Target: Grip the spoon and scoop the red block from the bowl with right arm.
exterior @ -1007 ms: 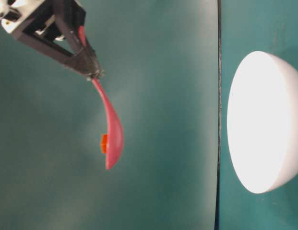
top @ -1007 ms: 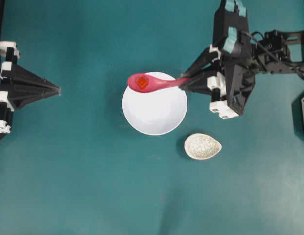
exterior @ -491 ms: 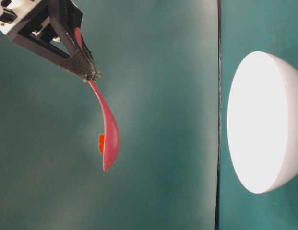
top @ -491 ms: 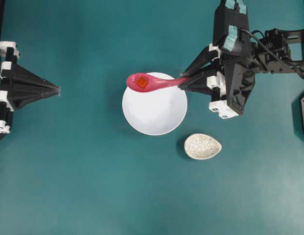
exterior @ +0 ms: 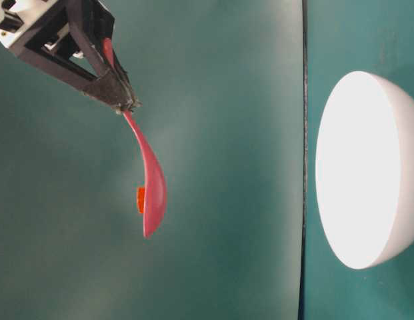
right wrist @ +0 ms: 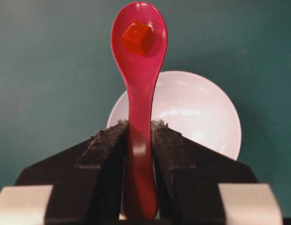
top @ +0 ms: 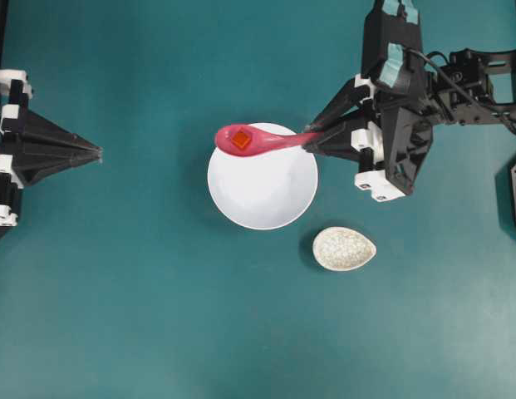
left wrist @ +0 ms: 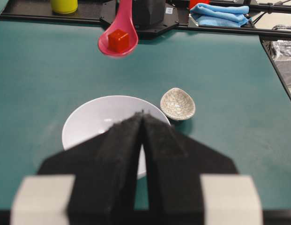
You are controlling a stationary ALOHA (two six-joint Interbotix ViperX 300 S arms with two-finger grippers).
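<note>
My right gripper is shut on the handle of the pink spoon. The red block lies in the spoon's bowl. The spoon hangs well above the white bowl, over its far-left rim in the overhead view. The bowl's inside looks empty. My left gripper rests shut at the left edge, far from the bowl, holding nothing.
A small speckled oval dish sits on the teal table just right of and nearer than the bowl. Beyond the table's far edge in the left wrist view are a yellow cup and a blue cloth.
The spoon with the block rose slightly and shifted a little left between the earliest frame and half a second ago; since then nothing visibly moved. The left arm stayed still.
</note>
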